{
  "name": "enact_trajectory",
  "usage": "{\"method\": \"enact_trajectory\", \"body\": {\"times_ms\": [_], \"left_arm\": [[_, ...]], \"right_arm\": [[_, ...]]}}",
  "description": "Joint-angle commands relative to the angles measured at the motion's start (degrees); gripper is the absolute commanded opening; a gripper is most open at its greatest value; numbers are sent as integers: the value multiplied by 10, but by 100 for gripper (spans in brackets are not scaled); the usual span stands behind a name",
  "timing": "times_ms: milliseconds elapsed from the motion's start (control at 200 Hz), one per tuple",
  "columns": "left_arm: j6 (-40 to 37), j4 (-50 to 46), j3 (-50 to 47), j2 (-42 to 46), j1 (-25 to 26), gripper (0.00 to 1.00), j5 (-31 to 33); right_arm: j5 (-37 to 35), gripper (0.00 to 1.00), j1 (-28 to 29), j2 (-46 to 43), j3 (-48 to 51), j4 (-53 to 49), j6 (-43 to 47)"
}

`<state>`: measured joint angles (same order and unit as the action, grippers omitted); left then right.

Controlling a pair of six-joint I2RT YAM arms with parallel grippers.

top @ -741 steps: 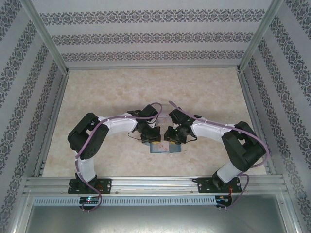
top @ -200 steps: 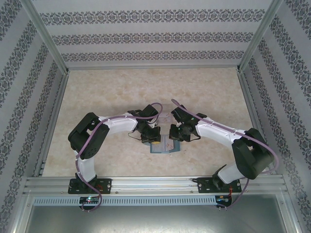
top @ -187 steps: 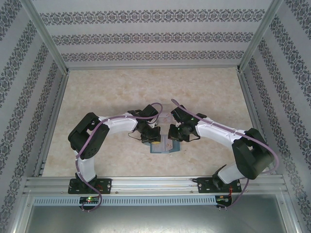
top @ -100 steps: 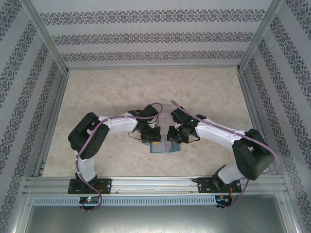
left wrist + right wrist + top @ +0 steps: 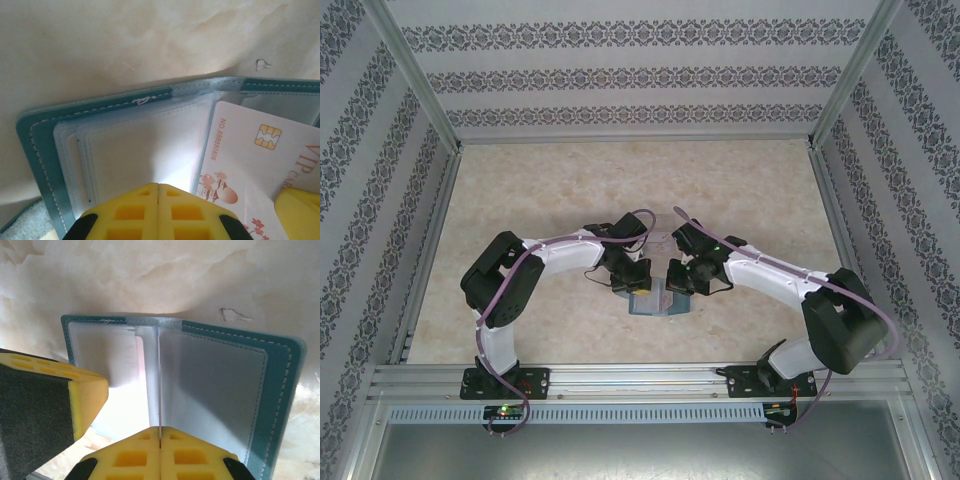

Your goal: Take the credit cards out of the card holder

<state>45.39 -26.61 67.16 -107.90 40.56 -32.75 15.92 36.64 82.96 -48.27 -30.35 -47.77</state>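
Note:
The teal card holder [image 5: 655,304] lies open on the table between both arms. Its clear sleeves [image 5: 140,145] face up inside the stitched teal border [image 5: 280,390]. My left gripper [image 5: 158,185] is shut with nothing between its fingers, and its tips press down on the left page. A white credit card [image 5: 250,155] with a gold chip and "VIP" print stands tilted over the right page. I see it edge-on [image 5: 159,380] at the fold, pinched between the fingertips of my right gripper [image 5: 160,428], which is shut on it. In the top view the grippers [image 5: 632,283] [image 5: 677,283] nearly touch.
The marbled table top [image 5: 620,180] stretches bare behind the arms, fenced by aluminium rails [image 5: 430,250] and patterned walls. A small scuff [image 5: 235,315] marks the table just beyond the holder. The left gripper's yellow finger [image 5: 60,395] sits close beside the right gripper.
The right gripper has closed onto the card's edge, and its arm has shifted a little toward the holder. The left arm has stayed put.

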Motion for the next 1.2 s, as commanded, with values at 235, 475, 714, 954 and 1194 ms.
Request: {"method": "enact_trajectory", "body": {"times_ms": [235,475,714,954,1194], "left_arm": [[-7,-29,16,46,2,1,20],[2,-6,-29,87,-25,3,30],[1,11,-72,101,-48,3,25],[2,27,-97,103,-55,4,21],[6,42,-121,112,-61,4,14]], "right_arm": [[-25,3,-7,-23,-39,-48,54],[-23,0,-14,-17,-79,-75,208],[2,0,-27,27,-143,-151,415],[-20,0,-25,80,-207,-198,647],[-19,0,-26,149,-301,-298,824]]}}
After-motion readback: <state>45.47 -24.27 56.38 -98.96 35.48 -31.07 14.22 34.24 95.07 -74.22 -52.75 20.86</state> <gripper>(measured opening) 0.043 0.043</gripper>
